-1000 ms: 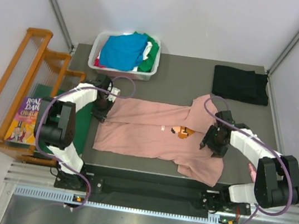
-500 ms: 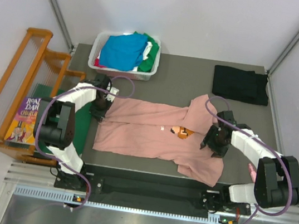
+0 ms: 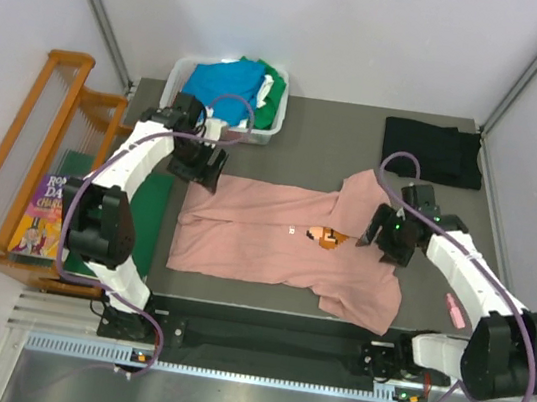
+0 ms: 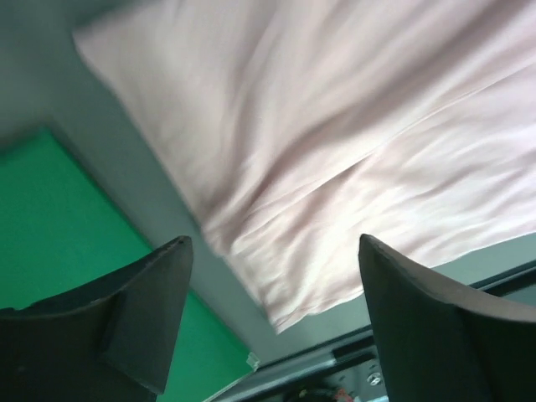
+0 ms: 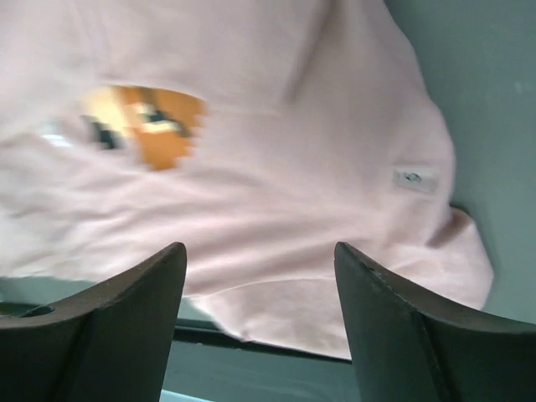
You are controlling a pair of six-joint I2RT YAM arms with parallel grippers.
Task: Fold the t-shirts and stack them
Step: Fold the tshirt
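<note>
Lengthwise from left to right, the pink shirt [image 3: 263, 241] lies across the middle of the table [image 3: 337, 151], partly folded, its print toward the right. The left gripper [image 3: 202, 169] hangs over its far-left corner and the right gripper [image 3: 380, 240] over its right end beside the print, both with jaws spread and empty, so each arm is nearer its own end. A folded black shirt [image 3: 433, 152] sits at the far-right corner; more shirts fill the bin [image 3: 175, 96] at the far-left.

Two grippers [image 3: 207, 168] [image 3: 382, 240], one pink t-shirt [image 3: 252, 244], one black t-shirt [image 3: 431, 151], one bin [image 3: 174, 96] — shirts [image 3: 219, 93] inside uncountable, one book [image 3: 41, 218]
</note>
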